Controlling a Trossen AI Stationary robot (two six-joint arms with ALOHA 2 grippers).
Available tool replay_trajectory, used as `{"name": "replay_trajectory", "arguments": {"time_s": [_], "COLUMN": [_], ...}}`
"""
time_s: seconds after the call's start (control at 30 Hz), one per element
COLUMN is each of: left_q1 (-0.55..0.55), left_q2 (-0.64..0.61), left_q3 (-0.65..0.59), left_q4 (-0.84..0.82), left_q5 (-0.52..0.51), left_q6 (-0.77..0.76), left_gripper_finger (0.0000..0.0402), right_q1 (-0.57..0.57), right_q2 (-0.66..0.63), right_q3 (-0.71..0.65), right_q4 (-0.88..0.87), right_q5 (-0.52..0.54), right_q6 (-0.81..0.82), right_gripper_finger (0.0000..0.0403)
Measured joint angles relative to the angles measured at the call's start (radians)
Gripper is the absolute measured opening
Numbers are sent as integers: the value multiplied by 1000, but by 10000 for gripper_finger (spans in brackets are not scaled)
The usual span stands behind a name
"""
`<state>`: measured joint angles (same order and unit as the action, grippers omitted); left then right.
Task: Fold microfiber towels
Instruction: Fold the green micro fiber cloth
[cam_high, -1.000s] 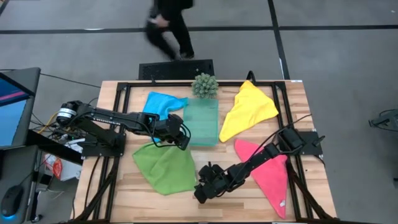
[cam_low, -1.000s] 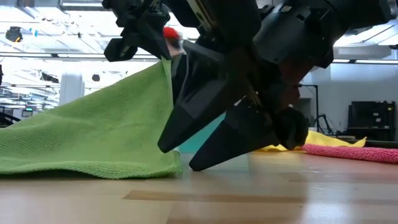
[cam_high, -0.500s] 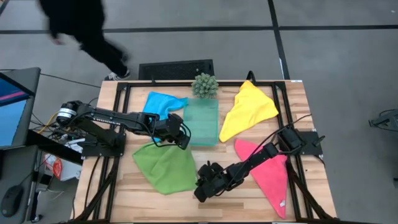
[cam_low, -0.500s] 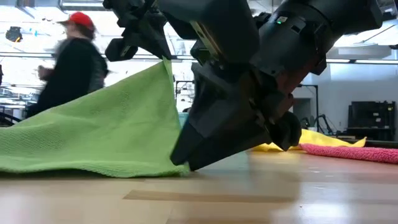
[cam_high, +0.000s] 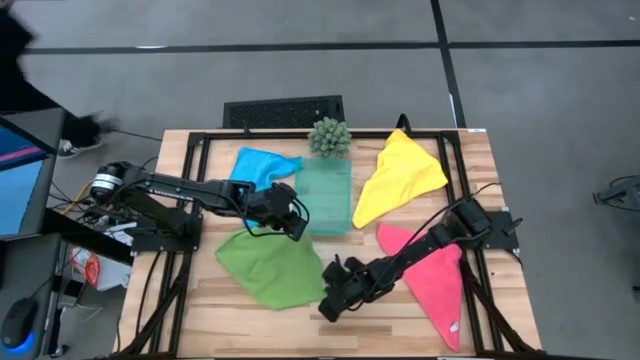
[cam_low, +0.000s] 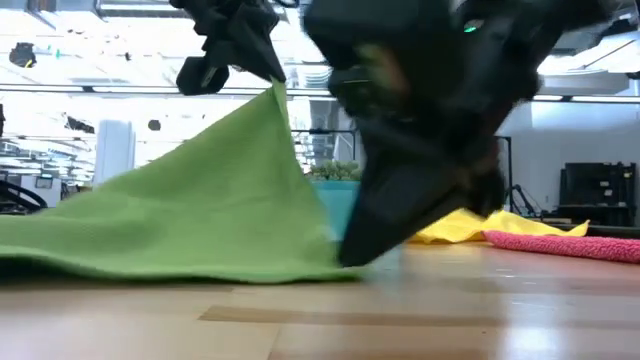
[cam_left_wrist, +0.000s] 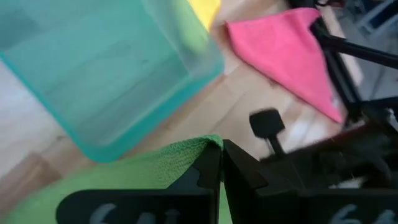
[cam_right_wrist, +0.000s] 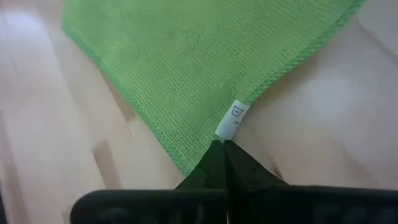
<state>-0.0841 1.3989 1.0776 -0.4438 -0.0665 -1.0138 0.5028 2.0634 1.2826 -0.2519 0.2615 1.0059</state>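
Here four microfiber towels lie on the table (cam_high: 200, 320), one of each colour: a blue towel (cam_high: 260, 165) and a yellow towel (cam_high: 400, 177) at the far side, a pink towel (cam_high: 438, 285) at the near right, a green towel (cam_high: 265, 268) at the near left. The left end effector (cam_high: 297, 229) is clamped on the green towel's raised far corner, beside the one teal tray (cam_high: 323, 195). The right end effector (cam_high: 328, 308) is closed on its near corner, low at the table.

So there's a light wooden slatted table (cam_high: 400, 315) with a black metal frame (cam_high: 190, 150) bolted round its edges. A translucent teal rectangular plastic tray (cam_high: 324, 196) sits near the middle, and a small spiky green plant (cam_high: 329, 136) stands right at its far end. Off the table's left side there's a monitor with a blue screen (cam_high: 20, 170), and a black floor mat (cam_high: 283, 110) lies behind the table.
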Motion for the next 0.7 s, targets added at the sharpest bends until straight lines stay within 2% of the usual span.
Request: {"name": "replay_trajectory", "arguments": {"time_s": [0.33, 0.5, 0.7], "left_q1": [-9, -12, -33], "left_q2": [-62, -134, -239], "left_q3": [1, 1, 1], "left_q4": [67, 57, 51], "left_q5": [35, 24, -16], "left_q6": [-41, -77, -141], "left_gripper_finger": [0, 0, 0], "right_q1": [0, 1, 7], "right_q2": [-229, -344, -499], "right_q3": [4, 2, 4], "right_q4": [-243, -393, -491], "right_q5": [78, 121, 190], "right_q6": [4, 30, 48], "right_gripper_finger": [1, 1, 1]}}
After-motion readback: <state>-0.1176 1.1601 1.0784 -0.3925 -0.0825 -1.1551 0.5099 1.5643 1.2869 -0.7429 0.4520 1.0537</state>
